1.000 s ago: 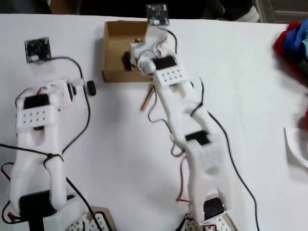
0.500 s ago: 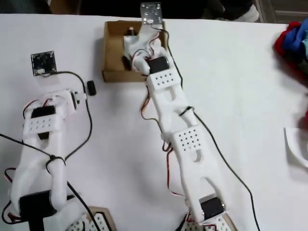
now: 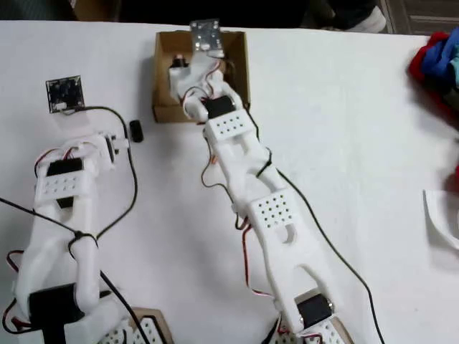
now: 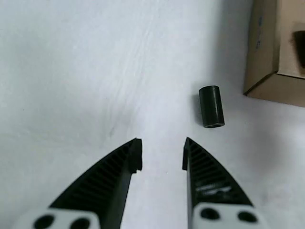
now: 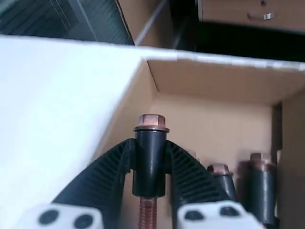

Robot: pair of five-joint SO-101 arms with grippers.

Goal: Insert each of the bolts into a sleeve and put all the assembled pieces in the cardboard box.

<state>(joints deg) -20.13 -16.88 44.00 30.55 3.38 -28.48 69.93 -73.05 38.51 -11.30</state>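
- Nearest me, two white arms rise from the near edge of the white table (image 3: pixel 358 107). The left arm stays short of the box, and the right arm stretches out towards it.
- The left gripper (image 4: pixel 162 149) hovers low over bare tabletop with its fingers spread and nothing between them.
- Just beyond its fingertips, a loose black sleeve (image 4: pixel 211 106) lies on its side on the table. It has no bolt in it and sits a little off to the box side.
- The sleeve lies near a corner of the cardboard box (image 4: pixel 267 52) without touching it.
- Farther back, the right gripper (image 5: pixel 150 150) is over the open top of the box, close to one side wall. Its fingers pinch an assembled piece (image 5: pixel 149 164) by its black sleeve.
- The piece stands upright in the grip. Its copper bolt head (image 5: pixel 151 121) is on top and the threaded end pokes out below the sleeve.
- Deeper inside the box, two more assembled pieces (image 5: pixel 259 186) stand side by side, copper heads up.
- Away at the table's right edge sits a bundle of red and blue cloth (image 3: pixel 434 57).
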